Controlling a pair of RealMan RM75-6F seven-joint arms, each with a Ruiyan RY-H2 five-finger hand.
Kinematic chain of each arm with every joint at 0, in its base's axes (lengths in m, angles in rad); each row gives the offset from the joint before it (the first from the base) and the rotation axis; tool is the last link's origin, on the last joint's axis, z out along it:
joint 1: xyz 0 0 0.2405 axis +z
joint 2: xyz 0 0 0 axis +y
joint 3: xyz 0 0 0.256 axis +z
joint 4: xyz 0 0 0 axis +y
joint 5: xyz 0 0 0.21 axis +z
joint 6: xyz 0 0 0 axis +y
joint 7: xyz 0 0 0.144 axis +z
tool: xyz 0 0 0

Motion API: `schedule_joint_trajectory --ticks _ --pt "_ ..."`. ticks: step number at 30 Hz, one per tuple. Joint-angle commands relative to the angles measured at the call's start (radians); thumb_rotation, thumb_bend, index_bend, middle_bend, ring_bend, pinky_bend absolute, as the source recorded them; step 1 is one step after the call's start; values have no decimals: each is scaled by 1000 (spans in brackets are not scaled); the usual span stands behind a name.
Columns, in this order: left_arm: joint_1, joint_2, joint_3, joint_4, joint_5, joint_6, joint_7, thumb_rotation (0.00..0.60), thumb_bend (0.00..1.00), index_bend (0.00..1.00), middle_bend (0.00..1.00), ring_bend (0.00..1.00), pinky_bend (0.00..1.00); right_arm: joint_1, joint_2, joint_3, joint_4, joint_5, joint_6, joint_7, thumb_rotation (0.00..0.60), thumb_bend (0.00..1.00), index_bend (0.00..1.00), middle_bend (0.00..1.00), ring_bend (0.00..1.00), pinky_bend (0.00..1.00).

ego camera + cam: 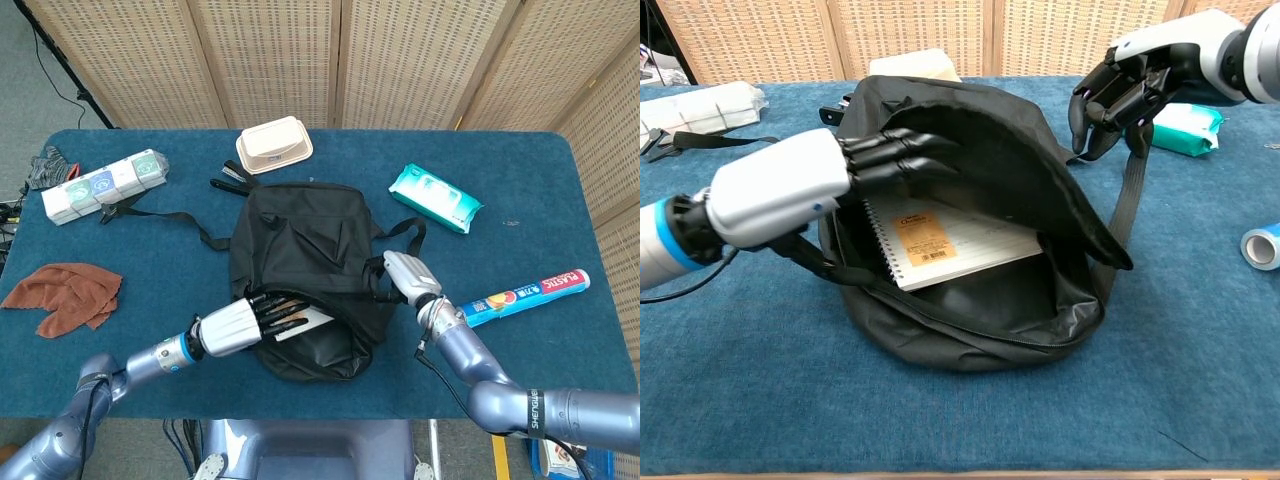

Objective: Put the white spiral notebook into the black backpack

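The black backpack (300,230) lies in the middle of the table with its mouth open toward me (980,150). The white spiral notebook (950,240) lies flat inside the opening, and one corner of it shows in the head view (308,322). My left hand (780,190) hovers at the left of the mouth. Its fingers are stretched out above the notebook and hold nothing (235,325). My right hand (1130,75) is at the bag's right side (405,275), fingers curled around the shoulder strap (1128,190), which runs taut down to the bag.
A beige lunch box (273,143) sits behind the backpack. A teal wipes pack (433,197) and a plastic wrap roll (525,297) lie to the right. A white package (103,185) and a brown cloth (65,295) lie to the left.
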Motion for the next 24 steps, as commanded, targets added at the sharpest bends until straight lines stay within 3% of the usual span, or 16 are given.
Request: schedule_joint_trajectory --ticks 1,3,6,11,14,16,21,22,24 --pt "27 53 -7 -61 -8 54 -72 600 0 144 1 26 305 0 -3 1 7 6 0 1 600 745 571 482 406 628" --pt "47 110 -42 -120 -35 163 -166 600 0 183 17 46 321 -1 -3 -3 3 13 -7 -1 600 746 571 482 406 628" --pt "57 155 -84 -147 -65 220 -208 600 0 215 57 87 356 -4 7 -9 -27 5 -15 -6 600 748 571 482 406 628" --pt "69 213 -150 -168 -127 214 -228 600 0 223 64 95 360 -29 18 -4 -92 -44 -38 29 600 776 535 443 390 619" --pt "82 238 -185 -179 -169 170 -223 600 0 222 63 92 360 -55 20 -2 -112 -101 -77 72 600 747 438 334 279 523" --pt "89 250 -196 -182 -185 140 -210 600 0 220 61 85 360 -71 18 -7 -111 -150 -89 87 600 620 373 262 193 451" --pt "105 273 -212 -200 -211 86 -191 600 0 182 34 44 321 -107 19 -21 -107 -254 -83 96 600 135 219 117 37 267" --pt "115 286 -219 -213 -228 55 -187 600 0 147 18 26 287 -122 25 -32 -103 -301 -68 87 600 58 182 78 15 222" --pt "151 360 -230 -316 -275 -42 -165 600 0 71 3 4 230 -201 48 -93 -77 -511 48 24 600 3 124 22 0 161"
